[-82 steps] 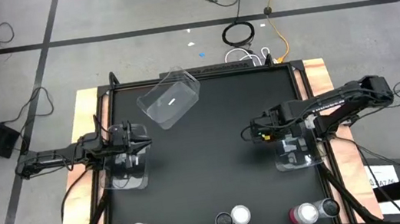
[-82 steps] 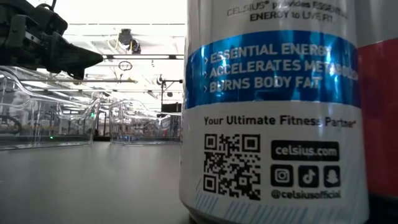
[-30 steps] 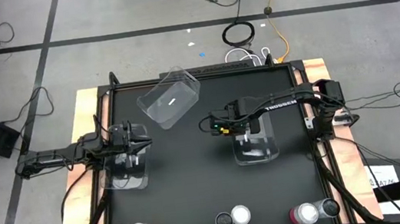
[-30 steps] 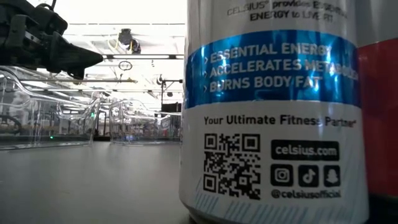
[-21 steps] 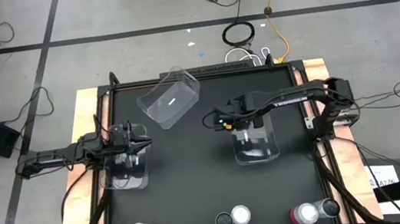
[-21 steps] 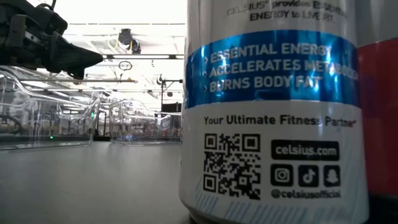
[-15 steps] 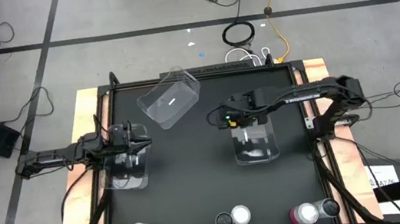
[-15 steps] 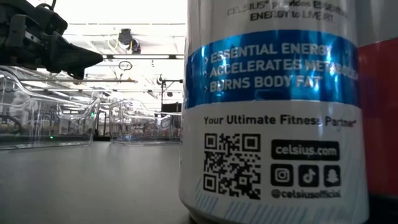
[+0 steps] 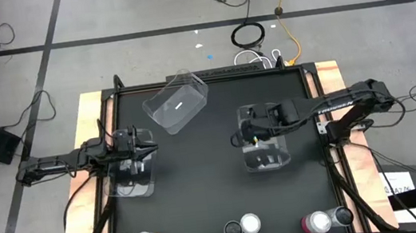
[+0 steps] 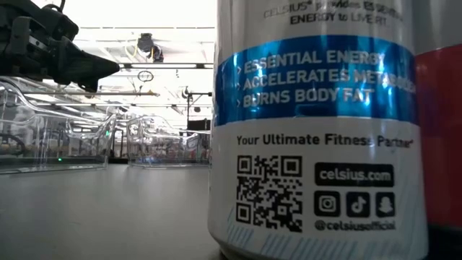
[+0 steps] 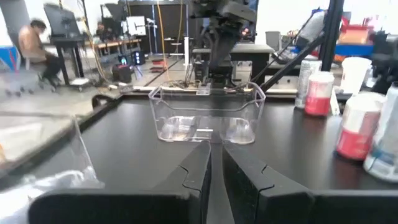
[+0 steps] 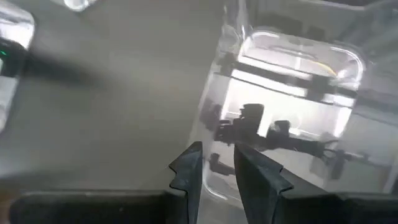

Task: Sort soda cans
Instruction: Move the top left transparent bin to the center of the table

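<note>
Right wrist view shows the right gripper [image 12: 217,163] nearly closed, above the clear bin

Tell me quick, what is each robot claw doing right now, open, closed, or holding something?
Left gripper: fingers nearly closed, empty, over the left clear bin.
Right gripper: fingers slightly apart, at the middle clear bin; it is not pinching the wall.
</note>
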Action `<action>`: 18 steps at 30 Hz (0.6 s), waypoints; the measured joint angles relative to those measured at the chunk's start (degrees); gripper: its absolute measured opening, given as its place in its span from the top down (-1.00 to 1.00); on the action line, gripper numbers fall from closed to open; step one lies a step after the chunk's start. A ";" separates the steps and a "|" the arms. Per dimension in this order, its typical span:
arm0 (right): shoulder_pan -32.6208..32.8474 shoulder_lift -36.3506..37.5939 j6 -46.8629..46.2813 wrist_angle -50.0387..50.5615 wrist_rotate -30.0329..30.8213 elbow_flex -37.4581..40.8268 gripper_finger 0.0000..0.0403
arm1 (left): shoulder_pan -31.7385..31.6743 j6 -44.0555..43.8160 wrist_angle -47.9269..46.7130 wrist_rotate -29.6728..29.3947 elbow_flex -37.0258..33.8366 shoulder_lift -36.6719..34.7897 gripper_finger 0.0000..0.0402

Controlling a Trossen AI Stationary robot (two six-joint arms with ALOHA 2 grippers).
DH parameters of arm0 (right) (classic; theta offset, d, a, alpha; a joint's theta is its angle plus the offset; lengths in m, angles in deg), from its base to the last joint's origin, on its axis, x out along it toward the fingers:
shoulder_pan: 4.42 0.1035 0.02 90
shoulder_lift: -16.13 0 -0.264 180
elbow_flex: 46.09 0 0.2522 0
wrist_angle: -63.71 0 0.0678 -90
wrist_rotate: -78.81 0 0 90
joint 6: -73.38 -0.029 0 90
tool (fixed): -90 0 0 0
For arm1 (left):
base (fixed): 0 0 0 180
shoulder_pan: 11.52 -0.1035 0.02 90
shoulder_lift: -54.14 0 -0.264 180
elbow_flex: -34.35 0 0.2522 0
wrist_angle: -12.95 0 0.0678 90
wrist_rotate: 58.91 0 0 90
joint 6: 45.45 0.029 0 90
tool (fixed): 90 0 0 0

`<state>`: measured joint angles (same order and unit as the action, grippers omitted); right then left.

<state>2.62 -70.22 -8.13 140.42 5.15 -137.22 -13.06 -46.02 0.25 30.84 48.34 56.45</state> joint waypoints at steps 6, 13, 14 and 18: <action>7.57 0.00 -6.12 1.49 9.72 0.00 0.58 | 0.01 -16.77 0.09 0.00 0.00 0.00 0.74; 14.63 0.00 -12.35 1.25 16.91 0.00 0.58 | -0.01 -18.52 0.07 0.00 0.00 0.00 0.74; 15.38 0.00 -12.85 1.25 18.16 0.00 0.58 | 0.00 -18.52 0.07 0.00 0.01 0.00 0.74; 17.74 0.00 -13.45 1.28 22.34 0.00 0.58 | -0.01 -18.68 0.04 0.01 0.01 0.00 0.74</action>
<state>20.35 -70.22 -21.58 141.70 27.49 -137.22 -13.06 -64.70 0.30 30.86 48.35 56.45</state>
